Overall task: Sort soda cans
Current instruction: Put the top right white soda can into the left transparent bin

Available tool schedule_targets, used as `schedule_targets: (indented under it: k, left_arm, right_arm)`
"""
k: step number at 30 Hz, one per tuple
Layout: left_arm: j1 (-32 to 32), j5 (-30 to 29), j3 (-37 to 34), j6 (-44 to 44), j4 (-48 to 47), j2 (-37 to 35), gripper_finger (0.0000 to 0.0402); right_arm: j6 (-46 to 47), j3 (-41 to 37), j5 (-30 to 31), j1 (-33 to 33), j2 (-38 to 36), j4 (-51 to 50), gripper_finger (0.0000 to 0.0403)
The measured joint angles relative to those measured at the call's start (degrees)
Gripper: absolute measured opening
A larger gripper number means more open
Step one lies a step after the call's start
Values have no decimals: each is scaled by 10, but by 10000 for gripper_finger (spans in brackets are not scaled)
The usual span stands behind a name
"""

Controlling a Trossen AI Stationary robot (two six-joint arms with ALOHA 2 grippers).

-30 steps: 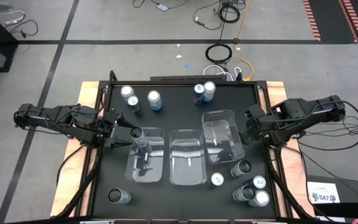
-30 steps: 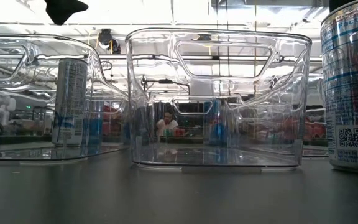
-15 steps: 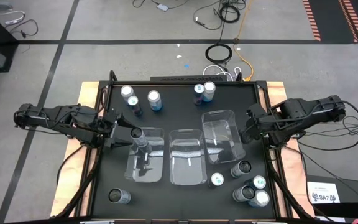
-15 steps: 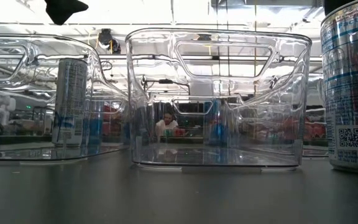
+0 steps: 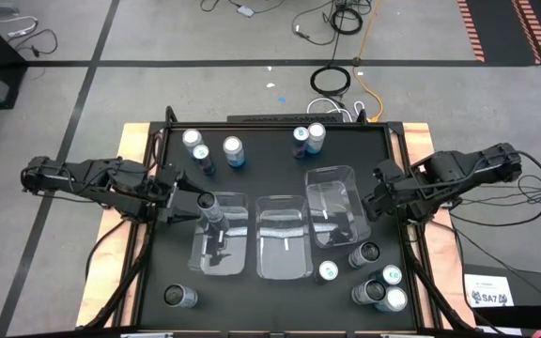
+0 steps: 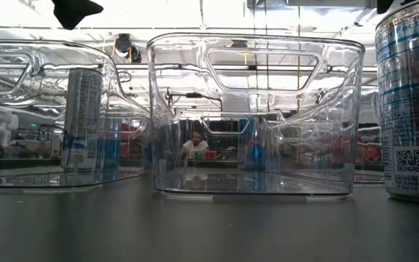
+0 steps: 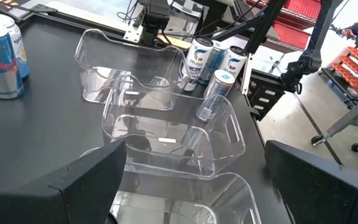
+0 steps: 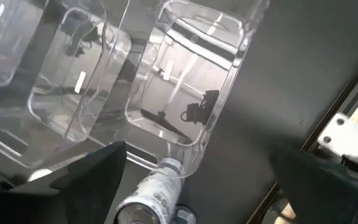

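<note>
Sorting barely begun: 1 can (image 5: 212,208) stands in the left bin (image 5: 220,235); 11 wait on the table (image 5: 270,150). Left claw (image 5: 184,207) and right claw (image 5: 376,199) gape empty.

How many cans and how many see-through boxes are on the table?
soda cans: 12
clear bins: 3
Total: 15
</note>
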Motion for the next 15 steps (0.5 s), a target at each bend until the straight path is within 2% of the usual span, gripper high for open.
schedule_targets:
  k: [5, 8, 15]
  left_arm:
    - [0, 0, 0, 2, 0, 0, 391]
    - [0, 0, 0, 1, 0, 0, 391]
    - [0, 0, 0, 1, 0, 0, 391]
  right_arm:
    - [37, 0, -1, 11, 4, 6, 369]
    - [55, 0, -27, 25, 15, 12, 367]
    - [129, 0, -62, 92, 85, 13, 366]
